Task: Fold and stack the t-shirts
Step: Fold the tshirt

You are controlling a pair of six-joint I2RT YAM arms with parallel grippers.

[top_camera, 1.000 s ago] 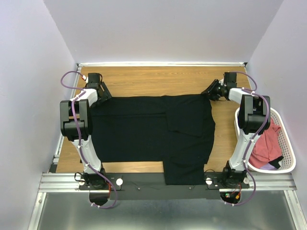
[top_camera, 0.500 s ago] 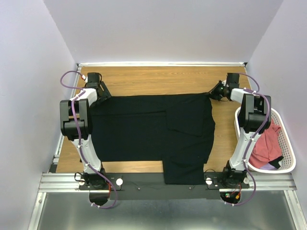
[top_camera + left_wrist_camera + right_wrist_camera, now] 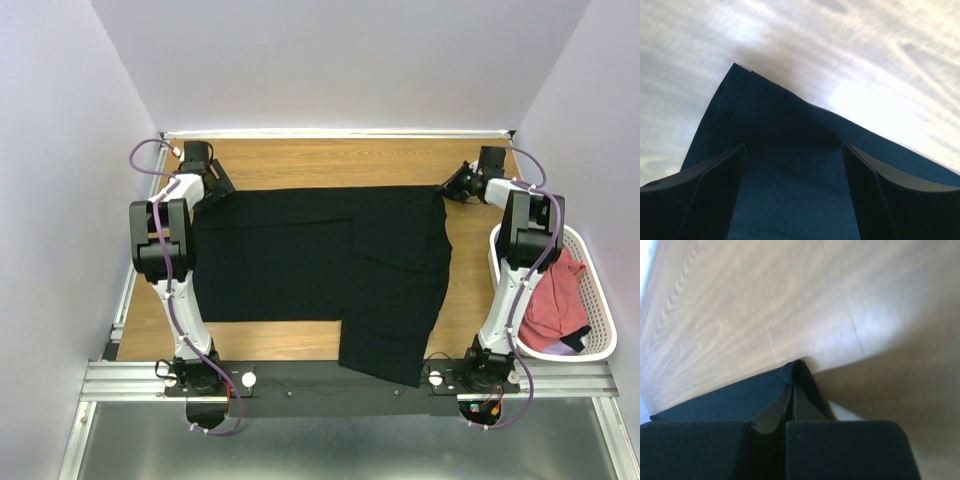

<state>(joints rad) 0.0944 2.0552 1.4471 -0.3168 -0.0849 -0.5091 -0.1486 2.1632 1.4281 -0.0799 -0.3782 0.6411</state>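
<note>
The large black t-shirt (image 3: 310, 255) lies spread on the wooden table (image 3: 330, 160), and its near right part hangs over the front edge. At the shirt's far right corner my right gripper (image 3: 449, 187) is shut on the cloth; in the right wrist view the gripper (image 3: 792, 386) pinches the black corner (image 3: 730, 400) against the wood. My left gripper (image 3: 216, 188) is at the far left corner. It stands open (image 3: 794, 145), its fingers wide apart, and the black cloth (image 3: 790, 110) lies between them. A salmon-red t-shirt (image 3: 555, 305) is bunched in the basket.
The white mesh basket (image 3: 603, 325) stands off the table's right edge, beside the right arm. The far wall runs just behind both grippers. A black rail (image 3: 300, 385) with both arm bases lines the near edge.
My right gripper has shut on the far right corner and moved right and back. The shirt's far edge has shifted toward the wall and drawn straighter. The left arm has moved slightly back.
</note>
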